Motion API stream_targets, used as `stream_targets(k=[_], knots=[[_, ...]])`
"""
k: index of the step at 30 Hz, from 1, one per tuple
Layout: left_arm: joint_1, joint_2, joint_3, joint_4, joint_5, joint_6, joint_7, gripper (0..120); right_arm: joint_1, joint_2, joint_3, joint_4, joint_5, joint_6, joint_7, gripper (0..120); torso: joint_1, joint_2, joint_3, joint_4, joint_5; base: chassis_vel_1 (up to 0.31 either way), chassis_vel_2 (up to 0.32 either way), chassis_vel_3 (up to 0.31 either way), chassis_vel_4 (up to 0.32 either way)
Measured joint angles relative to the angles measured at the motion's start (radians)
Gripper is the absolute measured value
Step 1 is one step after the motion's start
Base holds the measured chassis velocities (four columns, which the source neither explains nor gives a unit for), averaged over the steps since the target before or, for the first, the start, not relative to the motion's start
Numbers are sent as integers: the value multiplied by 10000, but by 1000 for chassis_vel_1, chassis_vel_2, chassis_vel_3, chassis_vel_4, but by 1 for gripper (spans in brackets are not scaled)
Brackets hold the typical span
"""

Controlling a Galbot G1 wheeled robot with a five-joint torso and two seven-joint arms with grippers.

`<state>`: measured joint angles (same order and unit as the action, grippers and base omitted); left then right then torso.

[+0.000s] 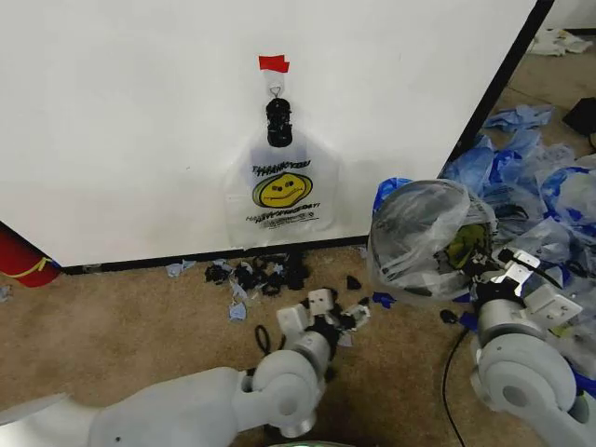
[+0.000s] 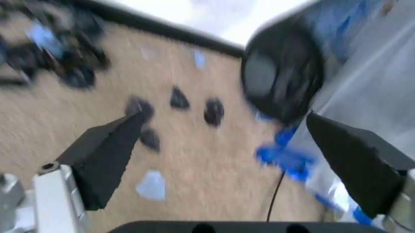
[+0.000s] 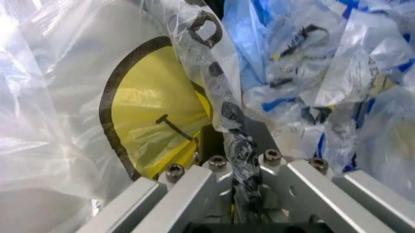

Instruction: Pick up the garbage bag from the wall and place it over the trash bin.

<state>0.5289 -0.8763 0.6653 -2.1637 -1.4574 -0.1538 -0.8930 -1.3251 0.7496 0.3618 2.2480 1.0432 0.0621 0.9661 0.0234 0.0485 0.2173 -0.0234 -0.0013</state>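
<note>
The garbage bag (image 1: 279, 191), translucent with a yellow smiley face, hangs flat on the white wall (image 1: 121, 112) from a black clip (image 1: 278, 121) under a hook and red tape (image 1: 274, 63). The trash bin (image 1: 414, 251) stands on the carpet to the right of it, its dark body showing through a second smiley bag (image 1: 424, 219) draped over it. My right gripper (image 1: 486, 268) is at that bag's right side, shut on a twisted strip of its plastic (image 3: 241, 145). My left gripper (image 1: 337, 309) hovers well above the carpet left of the bin, open and empty, its fingers (image 2: 107, 155) spread wide.
Black and blue scraps (image 1: 261, 275) litter the carpet at the wall's base. A heap of bluish plastic bags (image 1: 545, 182) lies behind and right of the bin. A red cylinder (image 1: 19, 261) stands at the far left. A black cable (image 1: 452, 363) runs across the floor.
</note>
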Motion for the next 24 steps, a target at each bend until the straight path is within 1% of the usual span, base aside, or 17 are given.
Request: stream_targets(k=[4, 5, 6, 7, 9, 10, 11, 12, 15, 18, 19, 20, 22, 23, 24], knots=[[-139, 615, -1027, -955, -453, 122, 215, 100, 134, 226, -362, -327, -311, 27, -253, 0, 0, 0, 0, -1, -1, 0, 0, 0, 0], [-139, 615, -1027, -955, -453, 122, 215, 100, 134, 226, -362, -327, -311, 27, -253, 0, 0, 0, 0, -1, -1, 0, 0, 0, 0], [-282, 740, -1265, -1227, -686, 148, 313, 100, 180, 273, -524, -403, -438, 51, -355, 0, 0, 1, 0, -2, 0, 0, 0, 0, 0], [-550, 863, -1516, -1574, -1163, 203, 457, 100, 253, 326, -733, -499, -614, 94, -492, 0, 0, 0, 0, -2, 0, 0, 0, 0, 0], [-1098, 904, -1623, -1888, -1782, 248, 558, 100, 331, 380, -969, -628, -866, 157, -692, 0, 0, 0, 0, -1, 0, 0, 0, 0, 0], [-1414, 884, -1579, -1953, -1960, 268, 558, 98, 373, 412, -1104, -709, -1058, 185, -800, 0, 0, 1, -1, -1, 0, 0, 0, 0, 0], [-1847, 806, -1427, -1972, -2102, 274, 556, 94, 433, 475, -1268, -828, -1316, 227, -920, 0, 0, 1, 0, -3, 2, 0, 0, 0, 0], [-1847, 806, -1427, -1972, -2102, 274, 556, 94, 433, 475, -1268, -828, -1316, 227, -920, 0, 0, 1, 0, -3, 2, 0, 0, 0, 0], [-2808, 369, -845, -1802, -2205, 334, 428, 84, 605, 668, -1554, -1118, -1994, 303, -1092, 0, 0, 1, 0, -3, 4, 0, 0, 0, 0], [-3909, -453, 258, -1221, -2261, 445, 92, 69, 736, 866, -1669, -1389, -2639, 359, -1261, 0, 1, 0, 0, -4, 4, 0, 0, 0, 0], [-3909, -453, 258, -1221, -2261, 445, 92, 69, 736, 866, -1669, -1389, -2639, 359, -1261, 0, 1, 0, 0, -4, 4, 0, 0, 0, 0], [-4105, -611, 485, -1108, -2279, 451, 50, 68, 751, 891, -1680, -1421, -2731, 366, -1286, 0, 1, 0, 1, -3, 4, 0, 0, 0, 0], [-4686, -1303, 1237, -670, -2402, 463, -110, 56, 792, 1019, -1720, -1557, -3195, 380, -1394, 0, 1, 0, 1, -3, 5, 0, 0, 0, 0], [-4828, -1568, 1453, -490, -2448, 473, -179, 54, 792, 1057, -1722, -1595, -3396, 384, -1448, 0, 1, 0, 0, -4, 6, 0, 0, 0, 0], [-4947, -1840, 1678, -299, -2468, 478, -256, 48, 786, 1088, -1720, -1623, -3597, 388, -1503, 0, 1, 0, 0, -3, 6, 0, 0, 0, 0]])
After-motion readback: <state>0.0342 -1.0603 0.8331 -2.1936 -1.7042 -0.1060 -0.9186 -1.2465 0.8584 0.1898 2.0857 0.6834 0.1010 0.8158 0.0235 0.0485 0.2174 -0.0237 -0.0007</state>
